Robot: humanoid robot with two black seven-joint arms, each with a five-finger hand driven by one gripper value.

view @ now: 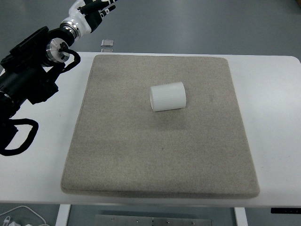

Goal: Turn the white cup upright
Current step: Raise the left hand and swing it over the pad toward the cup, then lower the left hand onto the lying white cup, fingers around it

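Note:
A white ribbed cup (168, 97) lies on its side near the middle of a grey felt mat (141, 155), its length running left to right. My left arm comes in from the left edge and reaches up to the far left corner. Its hand (95, 8) is beyond the table's back edge, far from the cup, with fingers spread and holding nothing. The hand is partly cut off by the top of the picture.
The mat lies on a white table (273, 117). A small grey square object (107, 43) sits at the table's back edge, just behind the mat's far left corner. Cables hang at the lower left (19, 136).

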